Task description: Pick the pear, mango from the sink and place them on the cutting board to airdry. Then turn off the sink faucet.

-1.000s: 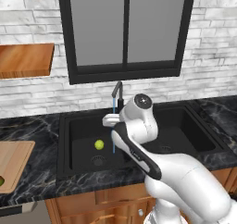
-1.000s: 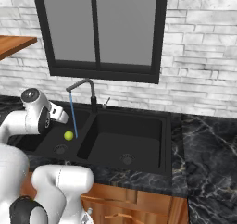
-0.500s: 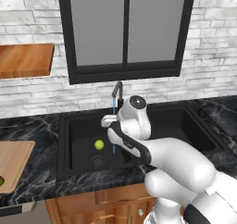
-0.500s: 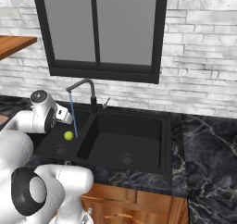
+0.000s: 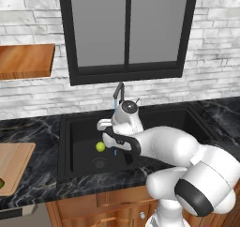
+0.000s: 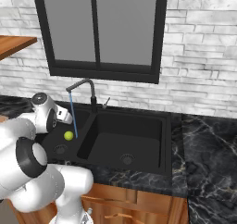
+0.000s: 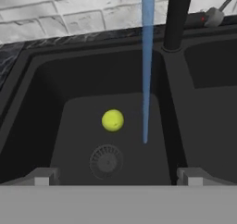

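Sink, black, double basin: left basin held the pear, yellow-green, loose on the floor beside the round drain; blue water stream fell just beside the fruit. Gripper: fingers spread apart, empty, above the basin. Faucet running. Cutting board lay on the counter in the left base view, a green item at its edge; the hand view showed the drain grille.

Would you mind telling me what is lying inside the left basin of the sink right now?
The pear sits on the basin floor of the sink, just beyond the round drain, with the water stream falling beside it. The arm covers part of this basin in the left base view.
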